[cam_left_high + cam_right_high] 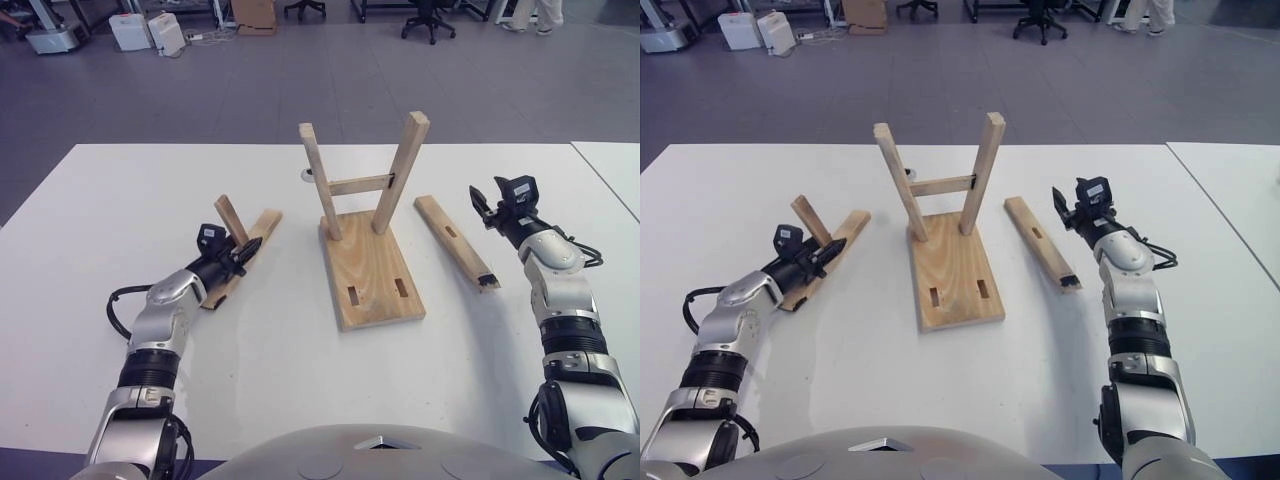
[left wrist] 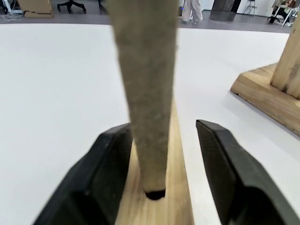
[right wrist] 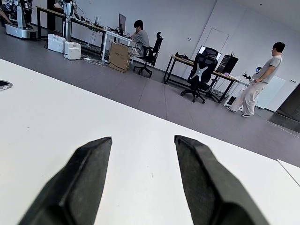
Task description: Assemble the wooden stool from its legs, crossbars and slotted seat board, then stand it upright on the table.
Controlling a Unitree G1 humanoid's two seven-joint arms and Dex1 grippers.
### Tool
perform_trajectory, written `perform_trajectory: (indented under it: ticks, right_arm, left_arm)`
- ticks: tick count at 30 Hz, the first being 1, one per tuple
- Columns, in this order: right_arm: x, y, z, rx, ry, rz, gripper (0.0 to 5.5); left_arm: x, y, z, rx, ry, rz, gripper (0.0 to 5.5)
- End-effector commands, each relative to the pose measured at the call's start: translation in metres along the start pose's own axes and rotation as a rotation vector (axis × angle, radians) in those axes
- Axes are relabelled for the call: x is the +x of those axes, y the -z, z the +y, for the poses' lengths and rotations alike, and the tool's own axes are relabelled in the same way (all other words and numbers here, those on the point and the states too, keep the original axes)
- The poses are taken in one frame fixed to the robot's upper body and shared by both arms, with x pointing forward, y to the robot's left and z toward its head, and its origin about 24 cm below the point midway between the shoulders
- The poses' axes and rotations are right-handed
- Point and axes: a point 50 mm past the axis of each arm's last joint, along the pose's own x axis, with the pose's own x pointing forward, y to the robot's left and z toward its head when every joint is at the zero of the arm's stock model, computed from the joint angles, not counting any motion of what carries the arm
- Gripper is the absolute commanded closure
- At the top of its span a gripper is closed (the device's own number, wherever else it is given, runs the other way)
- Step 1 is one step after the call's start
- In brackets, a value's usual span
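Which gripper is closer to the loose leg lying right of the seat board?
Right. The right gripper is open just beside the far end of the loose leg, not touching it; the left gripper is at the lying leg on the left, around the short bar.

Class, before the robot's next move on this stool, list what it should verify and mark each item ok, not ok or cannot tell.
1. Seat board flat on the table: ok.
2. Standing legs joined by a crossbar: ok.
3. Near slots free: ok.
4. Left gripper closed on the short bar: not ok, fingers open either side of it.
5. Short bar fully seated in the lying leg: cannot tell.
6. Right gripper open and empty for the loose leg: ok.
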Motion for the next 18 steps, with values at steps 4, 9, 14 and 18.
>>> perform_trajectory:
  ticks: [4,9,14,18]
  right_arm:
    - [-0.001,-0.005,-0.008,-0.014,0.007,-0.008,3.01]
    - [-0.001,-0.003,-0.005,-0.007,0.003,-0.003,3.01]
    - [-0.001,-0.005,-0.007,0.002,0.009,-0.011,3.01]
    - [0.0,-0.014,-0.014,0.122,0.023,-0.047,3.01]
  left_arm:
    - [-0.034,-0.014,-0.002,0.088,-0.07,0.174,1.78]
    - [-0.048,-0.007,-0.01,0.061,-0.107,0.287,1.29]
    - [-0.05,0.002,-0.007,0.067,-0.12,0.348,2.07]
    - [-0.054,0.012,0.0,0.16,-0.123,0.409,2.79]
